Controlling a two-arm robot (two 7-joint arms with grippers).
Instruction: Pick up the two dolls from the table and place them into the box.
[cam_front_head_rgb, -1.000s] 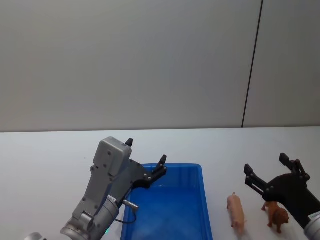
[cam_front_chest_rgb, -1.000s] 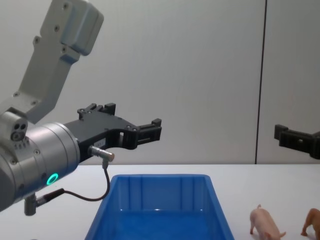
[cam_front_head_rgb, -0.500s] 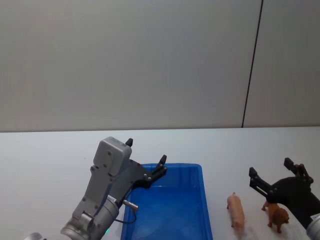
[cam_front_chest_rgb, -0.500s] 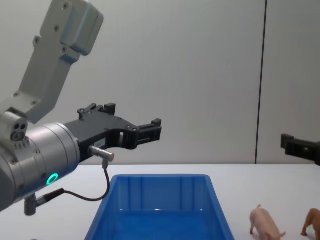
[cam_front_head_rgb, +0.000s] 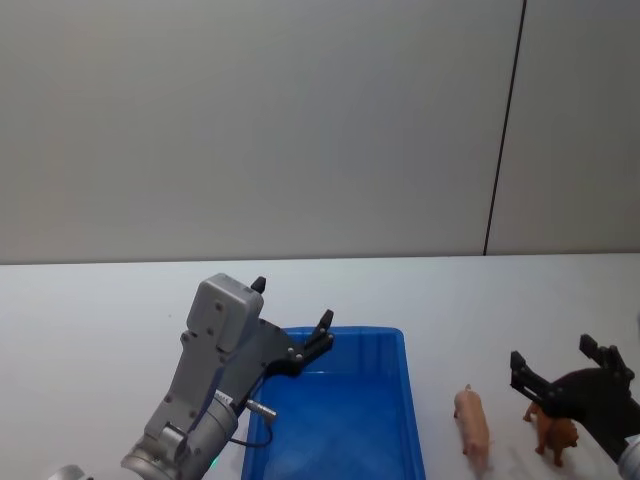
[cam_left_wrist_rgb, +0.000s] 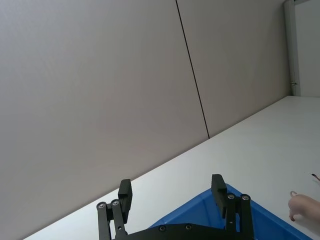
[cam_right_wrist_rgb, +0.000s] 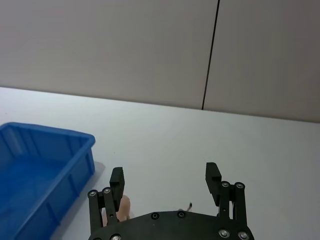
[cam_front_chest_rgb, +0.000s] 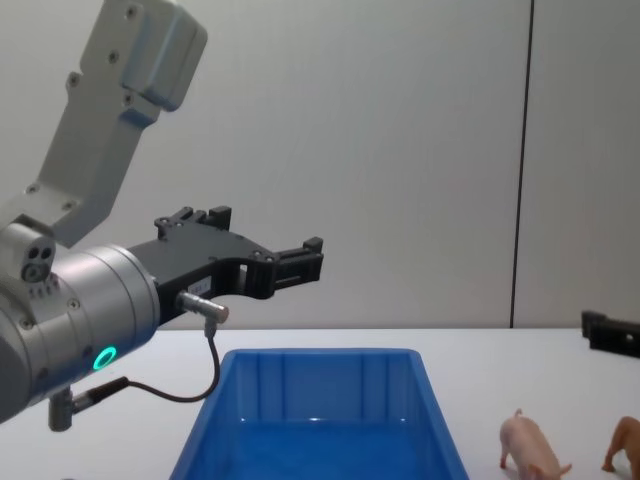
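The pale pink pig doll (cam_front_head_rgb: 473, 430) and the orange-brown doll (cam_front_head_rgb: 555, 437) stand side by side on the white table (cam_front_head_rgb: 100, 320), right of the blue box (cam_front_head_rgb: 345, 331). My right gripper (cam_front_head_rgb: 552, 350) hangs open just above the brown doll, touching neither doll. In the right wrist view the right gripper (cam_right_wrist_rgb: 164, 170) has nothing between its fingers, and the pig (cam_right_wrist_rgb: 124, 206) peeks out beside one finger. My left gripper (cam_front_head_rgb: 292, 302) is open and holds nothing above the box's far left corner. The chest view shows the pig (cam_front_chest_rgb: 532, 446) and the brown doll (cam_front_chest_rgb: 625, 445).
The box (cam_front_chest_rgb: 320, 353) has nothing inside it. A plain grey wall with a dark vertical seam (cam_front_head_rgb: 503, 130) stands behind the table. Open white tabletop stretches to the left and beyond the box.
My right gripper has drawn back to the right and sunk lower, closer over the brown doll. The left arm, the box and both dolls have not moved.
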